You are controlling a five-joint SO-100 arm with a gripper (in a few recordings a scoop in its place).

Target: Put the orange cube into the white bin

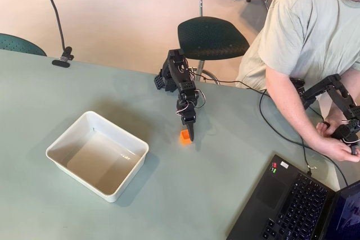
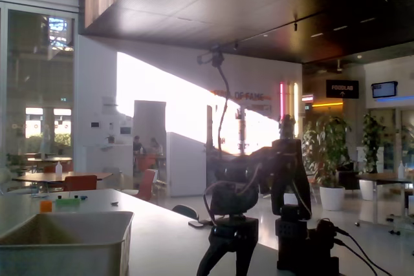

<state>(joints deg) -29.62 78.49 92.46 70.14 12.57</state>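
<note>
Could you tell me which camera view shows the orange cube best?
The overhead view: the orange cube sits unobstructed on the table, right beside the gripper tips. In the fixed view, the backlit gripper stands dark in the foreground, and I cannot make out the cube.

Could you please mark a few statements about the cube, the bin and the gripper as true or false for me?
1. The orange cube lies inside the white bin. False: it sits on the table, to the right of the bin in the overhead view.
2. The gripper is down at the cube. True, though whether its jaws have closed on it cannot be told.
3. The bin holds nothing. True.
4. The bin stands upside down. False: it is upright, its opening facing up.
5. A laptop sits on the table. True.
</note>
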